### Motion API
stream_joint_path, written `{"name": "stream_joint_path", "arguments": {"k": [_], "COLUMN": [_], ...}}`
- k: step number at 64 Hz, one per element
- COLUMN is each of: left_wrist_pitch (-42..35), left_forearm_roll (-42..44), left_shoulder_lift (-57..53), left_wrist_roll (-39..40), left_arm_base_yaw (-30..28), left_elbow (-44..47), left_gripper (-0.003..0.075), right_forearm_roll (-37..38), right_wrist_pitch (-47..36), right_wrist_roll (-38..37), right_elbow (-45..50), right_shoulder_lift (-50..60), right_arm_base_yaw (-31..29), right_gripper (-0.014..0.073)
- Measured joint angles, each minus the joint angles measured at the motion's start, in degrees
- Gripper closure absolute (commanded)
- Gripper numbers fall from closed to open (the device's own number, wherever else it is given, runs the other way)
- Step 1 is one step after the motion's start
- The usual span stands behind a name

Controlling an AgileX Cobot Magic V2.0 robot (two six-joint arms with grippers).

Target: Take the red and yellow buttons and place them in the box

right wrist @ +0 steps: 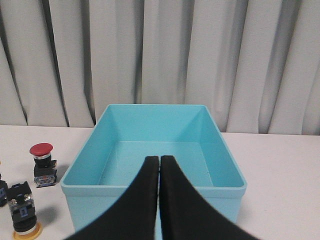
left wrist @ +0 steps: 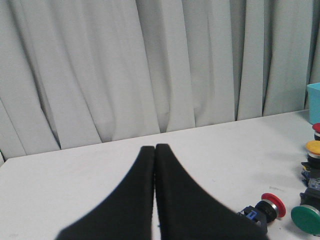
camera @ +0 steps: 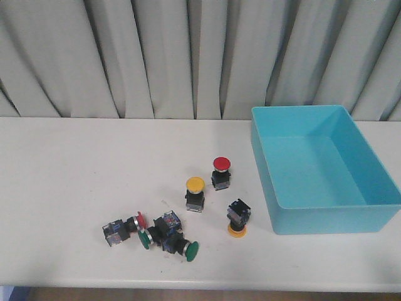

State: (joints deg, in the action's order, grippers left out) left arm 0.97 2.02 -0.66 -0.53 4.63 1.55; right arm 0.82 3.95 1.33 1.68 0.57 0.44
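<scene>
Box [camera: 376,188]: turquoise bin on the table's right half, nothing visible inside it in the front or right wrist view.
Upright buttons: a red button [camera: 221,172] stands just left of the box; a yellow button [camera: 195,194] stands near it, a little closer to the front edge.
Tipped yellow [camera: 238,219]: rests cap-down, body up, near the box's front left corner.
Cluster: a second red one [camera: 124,227] lies on its side at the left, its cap close against two green buttons [camera: 177,241] lying beside it.
Left gripper [left wrist: 155,150]: fingers pressed together, nothing between them, hovering over bare table left of the cluster.
Right gripper [right wrist: 159,160]: fingers pressed together, empty, poised in front of the box's near wall.
Progress: judged at the very start; no button is in the box.
Risk, cluster: reaching for the lying red one may snag or knock a green cap, since they sit so close; a green could be dragged along.
Risk, tipped yellow: a round cap underneath looks unsteady; a side pinch may roll it.
Risk, grip: smooth domed caps could slip; the blocky bodies look safer to pinch.
Risk, box: the tall near wall could catch a low-carried button.
</scene>
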Motion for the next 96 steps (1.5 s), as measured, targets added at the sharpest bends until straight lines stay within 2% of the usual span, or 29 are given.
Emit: {"name": "stream_joint_path", "arguments": {"k": [46,57,64,78,96], "left_wrist_pitch": [-0.1,3.3,7.6,21.5,28.4], "left_forearm_roll": [-1.7,-2.0,-2.0,-2.0,-2.0], "left_shoulder_lift": [0.0,0.4,5.0,21.8,36.1], "left_wrist_roll": [0.9,1.3,1.3,1.3,1.4], "left_arm_base_yaw": [0.0,0.0,0.0,0.0,0.0], "left_elbow": [-0.1,-9.5,-18.5,-33.1,-34.9], "left_gripper": [0.0727,0.0727,0.0727,0.0727,0.0727], "right_forearm_roll": [-0.8,-2.3,-2.3,-1.3,-1.3], "right_wrist_pitch": [-1.1,3.8,7.2,15.9,24.7], "right_wrist_roll": [-0.9,-1.3,-1.3,-1.3,-1.3], "right_elbow": [-0.2,-8.5,-16.6,-30.0,-32.3], "right_shoulder_lift": [0.0,-2.4,-7.4,-21.8,-36.2], "right_arm_base_yaw": [0.0,0.0,0.0,0.0,0.0], "right_gripper": [0.0597,0.0597,0.0597,0.0597,0.0597]}}
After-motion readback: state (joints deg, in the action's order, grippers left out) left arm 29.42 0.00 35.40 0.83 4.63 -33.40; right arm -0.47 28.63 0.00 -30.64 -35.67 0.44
